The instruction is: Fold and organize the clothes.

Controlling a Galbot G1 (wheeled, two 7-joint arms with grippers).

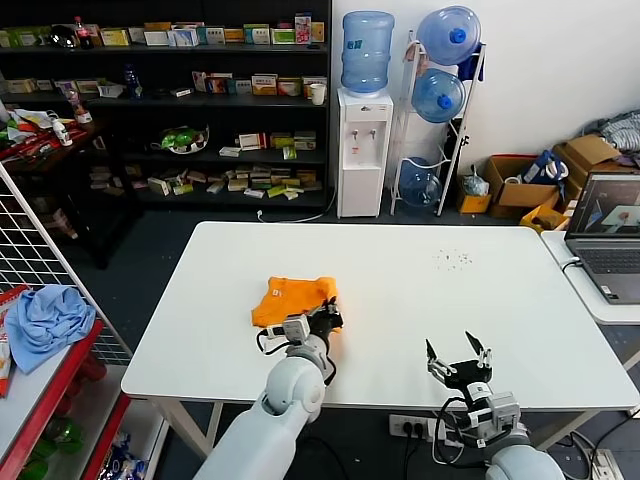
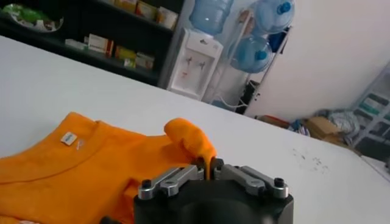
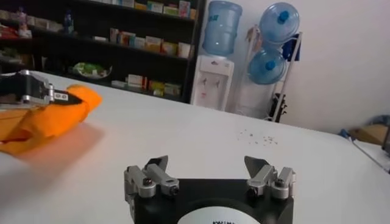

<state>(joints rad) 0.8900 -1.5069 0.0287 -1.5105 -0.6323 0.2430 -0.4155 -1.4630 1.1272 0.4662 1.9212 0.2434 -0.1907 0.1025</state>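
The clothes, one bright orange T-shirt (image 1: 288, 297), lie bunched and partly folded on the white table (image 1: 420, 290), left of its middle. My left gripper (image 1: 328, 318) is at the shirt's near right edge, shut on a raised fold of the fabric. In the left wrist view the orange cloth (image 2: 91, 164) runs up between the nearly closed jaws of the left gripper (image 2: 209, 165). A small white neck label (image 2: 68, 139) faces up. My right gripper (image 1: 459, 350) hovers open near the table's front right edge, nothing between its fingers (image 3: 156, 164). The right wrist view shows the shirt (image 3: 55, 119) at its left edge.
A light blue cloth (image 1: 45, 318) lies on the red rack at left, beside a wire grid (image 1: 30, 250). An open laptop (image 1: 610, 235) sits on a side table at right. Dark specks (image 1: 452, 259) dot the table's far right. Shelves and a water dispenser (image 1: 362, 150) stand behind.
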